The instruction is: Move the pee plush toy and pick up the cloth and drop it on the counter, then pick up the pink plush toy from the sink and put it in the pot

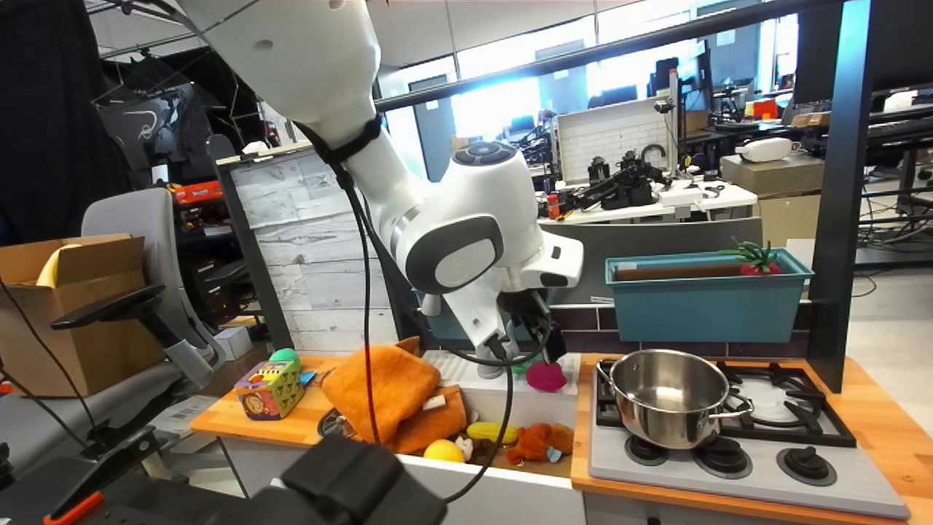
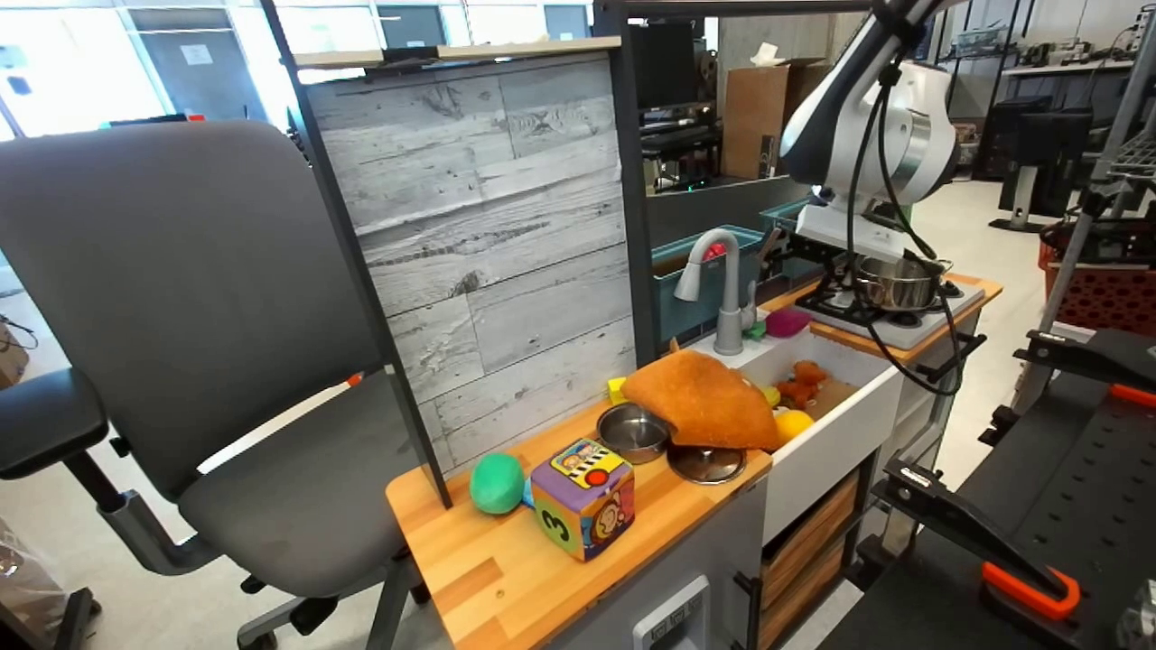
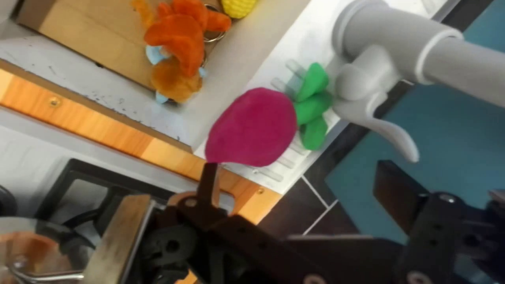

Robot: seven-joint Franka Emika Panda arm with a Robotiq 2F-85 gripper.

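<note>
The pink plush toy (image 1: 547, 376) with green leaves lies on the sink's back ledge beside the faucet; it also shows in the wrist view (image 3: 252, 128). My gripper (image 3: 295, 169) is open and empty above it. One fingertip overlaps the toy's lower edge in the wrist view; contact cannot be told. The orange cloth (image 2: 700, 397) is bunched over the sink's edge and the wooden counter (image 2: 488, 578). The green pee plush toy (image 2: 497, 484) is at the counter's far end, behind a cube. The white sink (image 2: 826, 460) holds other toys. The steel pot (image 1: 670, 408) stands open on the stove.
The grey faucet (image 2: 730, 289) rises at the sink's back. A teal planter (image 1: 707, 306) is behind the stove (image 1: 758, 474). A colourful cube (image 2: 582, 496), a grey bowl (image 2: 632, 431) and a lid (image 2: 709, 465) are on the counter. Orange (image 1: 536, 442) and yellow toys (image 1: 444, 450) lie in the sink.
</note>
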